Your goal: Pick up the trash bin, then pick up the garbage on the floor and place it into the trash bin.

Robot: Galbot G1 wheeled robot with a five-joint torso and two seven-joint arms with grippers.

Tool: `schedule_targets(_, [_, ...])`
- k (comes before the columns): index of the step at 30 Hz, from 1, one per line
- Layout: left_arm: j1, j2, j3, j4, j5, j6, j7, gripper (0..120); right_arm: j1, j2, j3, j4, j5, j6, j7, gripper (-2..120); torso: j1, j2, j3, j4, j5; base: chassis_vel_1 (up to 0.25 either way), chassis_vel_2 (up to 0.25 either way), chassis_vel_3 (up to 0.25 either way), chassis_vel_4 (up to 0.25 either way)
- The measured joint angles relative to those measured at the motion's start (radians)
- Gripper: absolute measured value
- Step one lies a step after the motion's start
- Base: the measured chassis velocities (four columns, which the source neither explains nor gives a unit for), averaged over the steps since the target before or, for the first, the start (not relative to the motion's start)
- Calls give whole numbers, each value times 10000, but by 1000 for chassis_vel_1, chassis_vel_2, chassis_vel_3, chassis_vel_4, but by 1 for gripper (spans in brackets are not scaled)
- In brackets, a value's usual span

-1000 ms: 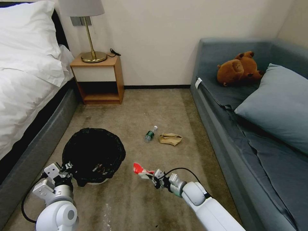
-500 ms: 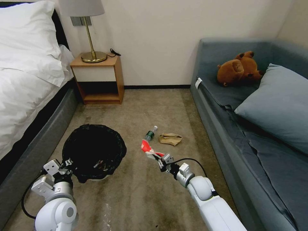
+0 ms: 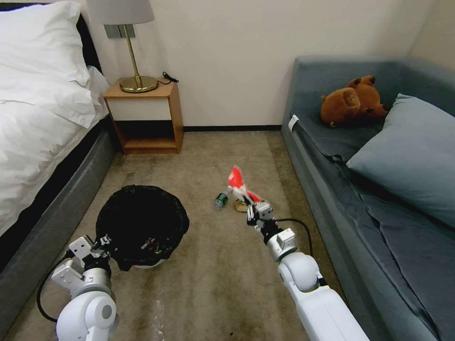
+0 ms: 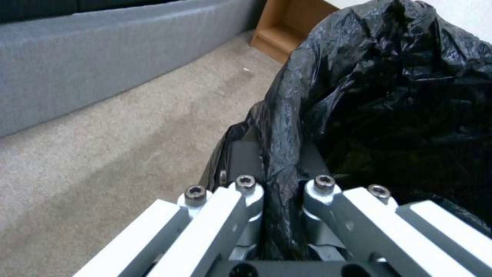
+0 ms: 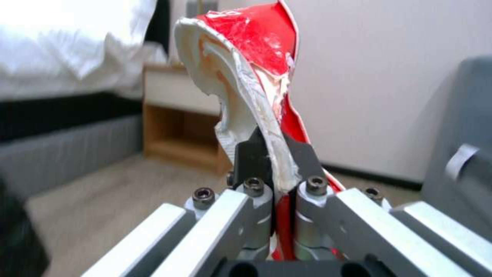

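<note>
Fingers of the right gripper (image 3: 247, 204) clench the crumpled red-and-white wrapper (image 3: 235, 179), which sticks up above them, held in the air over the carpet (image 3: 213, 279). Just beside and below it on the floor lie the small green bottle (image 3: 220, 200) and the brown paper bag (image 3: 241, 206), partly hidden behind the gripper. To the left, the left gripper (image 3: 102, 245) is clamped on the black bag at the near rim of the trash bin (image 3: 142, 222), well apart from the wrapper. Inside the bin some litter shows. Beyond stand the nightstand (image 3: 144, 116), the bed (image 3: 42, 113) and the grey sofa (image 3: 379, 189).
</note>
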Motion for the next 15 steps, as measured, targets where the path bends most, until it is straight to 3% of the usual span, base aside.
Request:
schedule_targets(7, [-18,-109,149,352,145,-104,35,4,413,210,-613,1026,165,-672,699,0,0,-1,0,1,0,0,0,0,0])
schedule_targets(15, [-88,-245,276,384,268,-105,53,4,1110,459,-1692,1131,172,-1025,1027,0,0,0,0,1,0,0,0,0,0])
